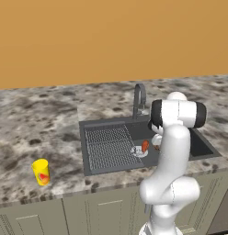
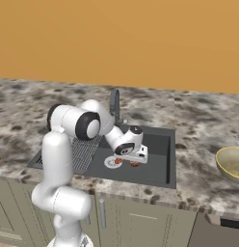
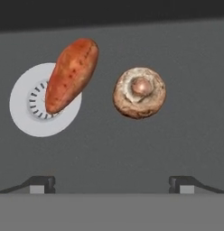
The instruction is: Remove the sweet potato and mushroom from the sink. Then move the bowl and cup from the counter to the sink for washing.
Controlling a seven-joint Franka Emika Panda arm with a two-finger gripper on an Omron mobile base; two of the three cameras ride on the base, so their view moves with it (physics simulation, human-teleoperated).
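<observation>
At the bottom of the hand view the gripper [image 3: 112, 182] shows its fingertips [image 3: 41, 184] set wide apart and holding nothing, hovering over the sink [image 3: 177, 144] floor. Above them the mushroom [image 3: 140, 92] sits at centre right (cap down, stem up), the sweet potato [image 3: 71, 74] at upper left, lying across the drain [image 3: 23, 119]. Its long axis runs lower left to upper right, so unturned jaws would likely close across it at a slant

The arm is folded forward from its base, elbow raised and forearm angled downward. The hand is lowered with the wrist bent, the gripper [image 3: 112, 182] pointed straight down. In the hand view the fingertips [image 3: 41, 183] are seen set wide apart, nothing held between them.
</observation>
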